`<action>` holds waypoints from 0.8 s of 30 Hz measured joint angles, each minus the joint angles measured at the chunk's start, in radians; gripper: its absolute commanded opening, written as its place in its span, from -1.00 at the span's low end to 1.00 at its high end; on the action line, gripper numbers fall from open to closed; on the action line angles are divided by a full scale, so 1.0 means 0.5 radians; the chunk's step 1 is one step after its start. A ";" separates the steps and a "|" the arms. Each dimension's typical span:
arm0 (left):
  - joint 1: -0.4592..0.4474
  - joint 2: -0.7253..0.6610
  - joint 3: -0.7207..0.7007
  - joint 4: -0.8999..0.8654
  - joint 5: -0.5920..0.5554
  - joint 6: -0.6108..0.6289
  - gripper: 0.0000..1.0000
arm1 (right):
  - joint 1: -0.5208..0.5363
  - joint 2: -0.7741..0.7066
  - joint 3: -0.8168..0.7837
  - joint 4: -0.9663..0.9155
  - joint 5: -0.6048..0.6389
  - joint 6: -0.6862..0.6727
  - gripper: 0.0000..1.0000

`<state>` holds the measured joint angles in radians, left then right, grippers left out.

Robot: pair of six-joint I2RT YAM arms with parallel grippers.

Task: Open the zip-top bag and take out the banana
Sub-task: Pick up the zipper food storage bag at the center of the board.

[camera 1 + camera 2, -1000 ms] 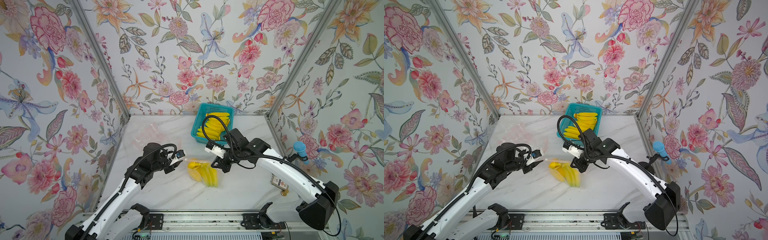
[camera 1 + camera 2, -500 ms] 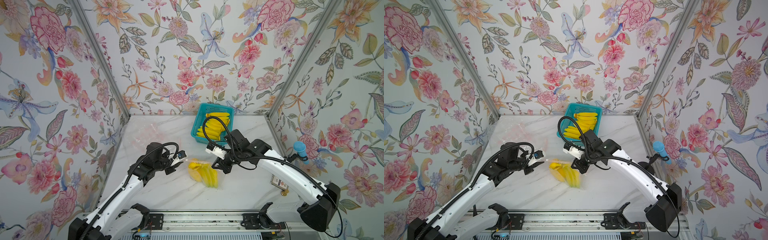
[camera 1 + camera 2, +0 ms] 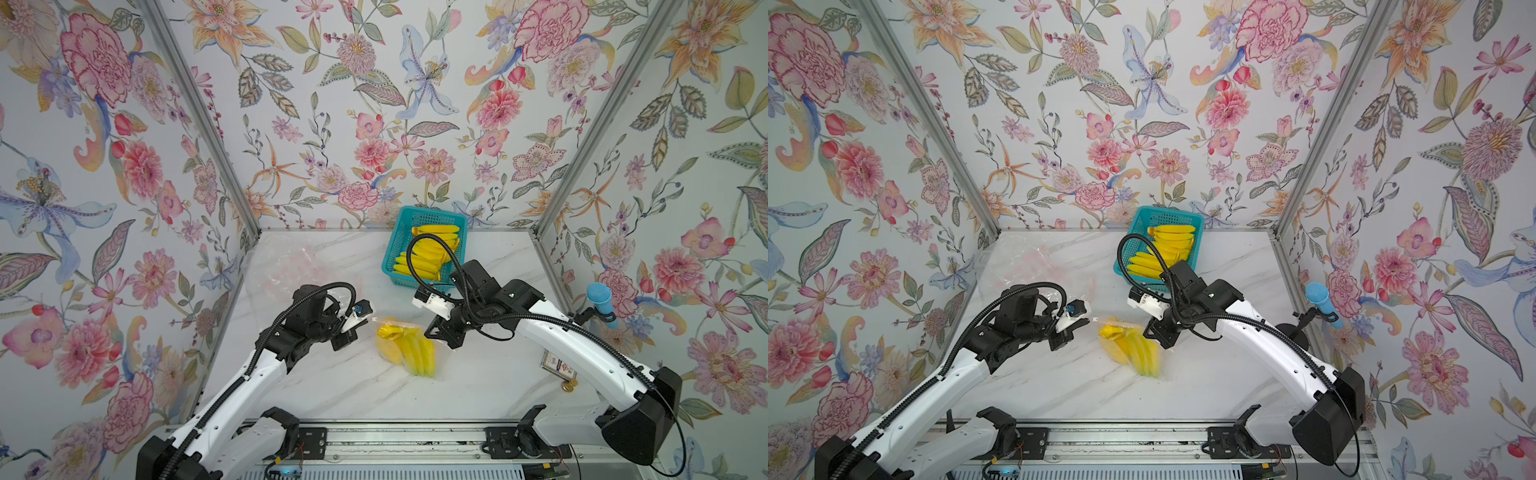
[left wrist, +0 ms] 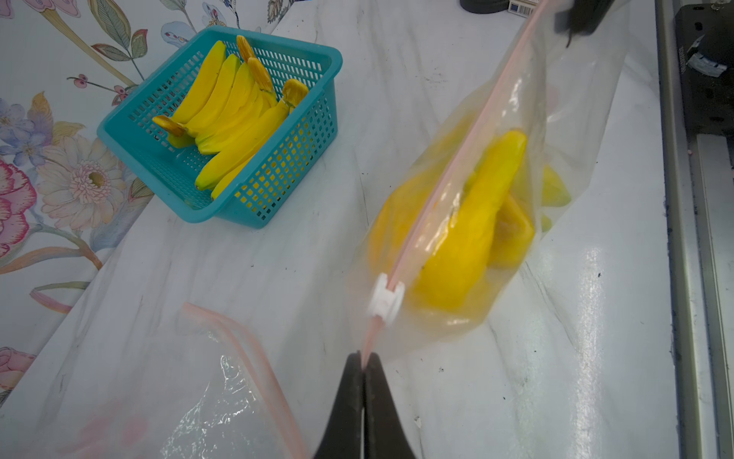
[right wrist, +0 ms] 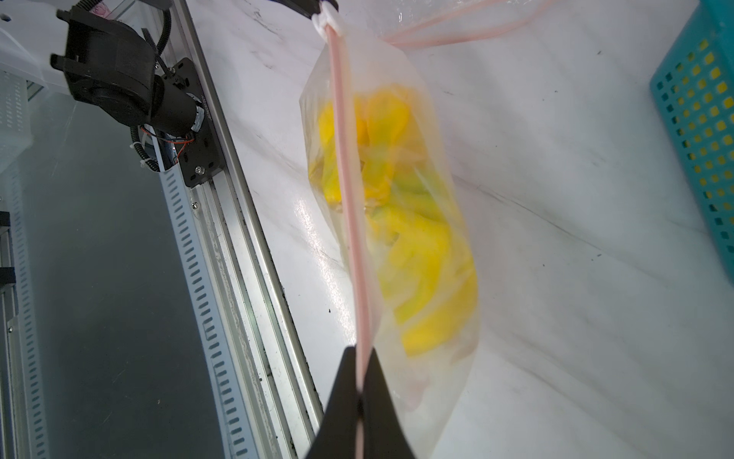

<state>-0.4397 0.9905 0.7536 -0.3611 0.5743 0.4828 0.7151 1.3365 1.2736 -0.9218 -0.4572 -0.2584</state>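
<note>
My left claw (image 4: 363, 356) is pinched tight on one end of the pink strip of the zip-top bag (image 4: 564, 131), just beside the white slider (image 4: 385, 299). My right claw (image 5: 359, 353) is clamped on the strip's other end. The bag is stretched between them over the middle of the worktop (image 3: 332, 386), with the banana (image 4: 468, 238) inside. A teal basket (image 3: 392, 253) stands at the back edge.

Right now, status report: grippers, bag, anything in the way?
Left gripper shut on pink strip of clear zip-top bag, beside white slider. Right gripper shut on strip's far end. Zip looks closed, yellow bananas inside. Empty clear bag near left gripper.
</note>
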 measured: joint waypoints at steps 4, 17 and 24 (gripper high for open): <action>-0.001 -0.022 0.005 -0.027 0.047 -0.007 -1.00 | -0.016 -0.031 -0.016 0.023 0.003 -0.011 -0.21; -0.078 0.053 0.313 -0.425 0.201 -0.029 -1.00 | 0.220 -0.266 -0.337 0.986 -0.142 -0.173 0.11; -0.118 0.058 0.349 -0.510 0.200 -0.081 -1.00 | 0.388 -0.050 -0.338 1.266 -0.076 -0.212 0.05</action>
<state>-0.4988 1.0195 0.9283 -0.6159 0.6743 0.4423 0.9089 1.3117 1.1046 -0.2886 -0.4953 -0.3645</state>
